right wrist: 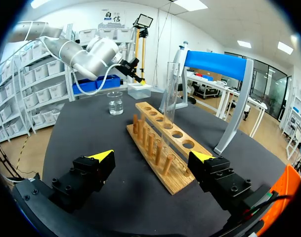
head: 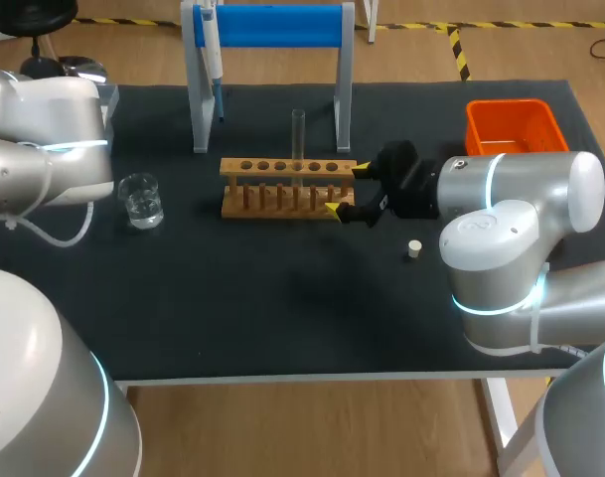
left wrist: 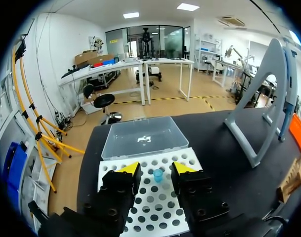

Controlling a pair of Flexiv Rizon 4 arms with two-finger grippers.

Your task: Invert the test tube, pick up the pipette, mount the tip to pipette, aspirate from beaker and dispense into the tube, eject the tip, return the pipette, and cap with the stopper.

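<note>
A glass test tube [head: 298,139] stands upright in the wooden rack [head: 287,187]. My right gripper [head: 347,189] is open at the rack's right end, its yellow tips on either side of that end. In the right wrist view the rack [right wrist: 162,148] runs out ahead from between the fingers, with the tube [right wrist: 171,94] further along. My left gripper [left wrist: 156,169] is open above the white tip tray [left wrist: 155,197], with one blue tip [left wrist: 157,174] between its fingers, untouched. The pipette [head: 213,60] hangs on the blue-barred stand [head: 272,25]. The water beaker [head: 141,199] and the small stopper [head: 414,248] sit on the mat.
An orange bin [head: 514,124] stands at the back right. The tip tray's clear lid [left wrist: 143,138] lies open just beyond the tray. The stand's grey legs [left wrist: 269,98] rise to the right of the left gripper. The table's front edge lies near my arm bases.
</note>
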